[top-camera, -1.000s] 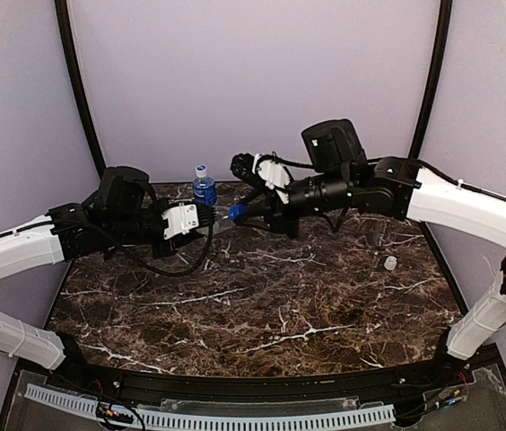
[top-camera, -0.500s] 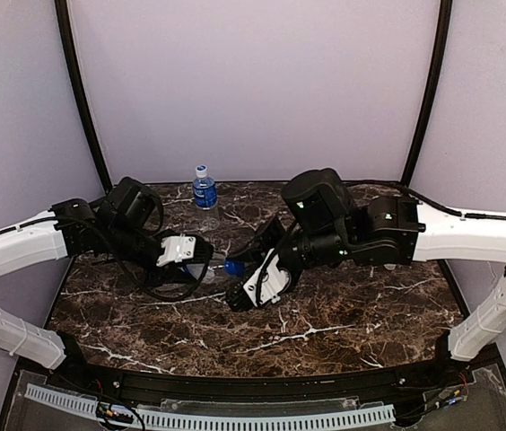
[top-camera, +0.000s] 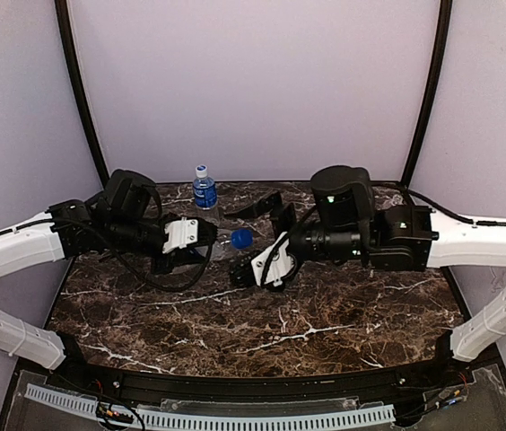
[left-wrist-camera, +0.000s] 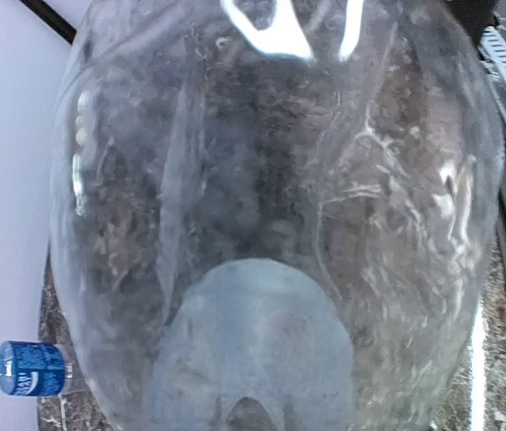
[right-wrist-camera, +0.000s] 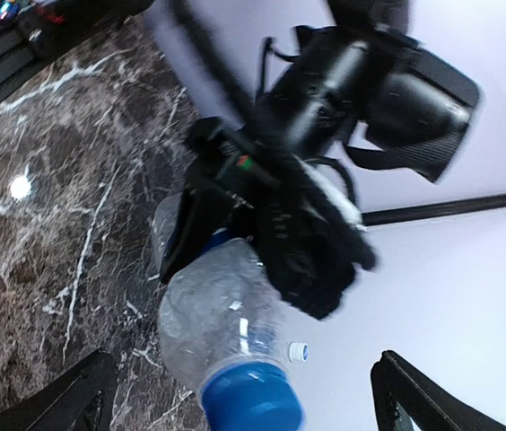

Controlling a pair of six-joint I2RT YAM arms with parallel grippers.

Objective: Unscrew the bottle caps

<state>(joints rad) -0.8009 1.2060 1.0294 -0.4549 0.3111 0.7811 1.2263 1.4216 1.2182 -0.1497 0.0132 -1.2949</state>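
Plainly my left end effector point(top-camera: 205, 243) clamped the flimsy-looking bottle point(left-wrist-camera: 271, 224); right end effector point(top-camera: 233, 244) gaped wide; I'd pinch its slick cap point(top-camera: 241, 238) sidewise.

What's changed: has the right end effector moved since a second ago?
Yes: right end effector shifted toward the near edge, farther from the standing water bottle.

Soft, even light from above; both wrist views are blurred.
In the top view the walls point(top-camera: 253, 81) are evenly lit and shadows are hard to see on the dark table point(top-camera: 325, 314). The bottle point(left-wrist-camera: 271, 224) sits right against the left wrist lens, out of focus, with white glare streaks at its far end (top of frame). Ahead of the right gripper point(right-wrist-camera: 248, 391) the left arm point(right-wrist-camera: 361, 90) is motion-smeared, and one glare spot shines on the table ahead-left.
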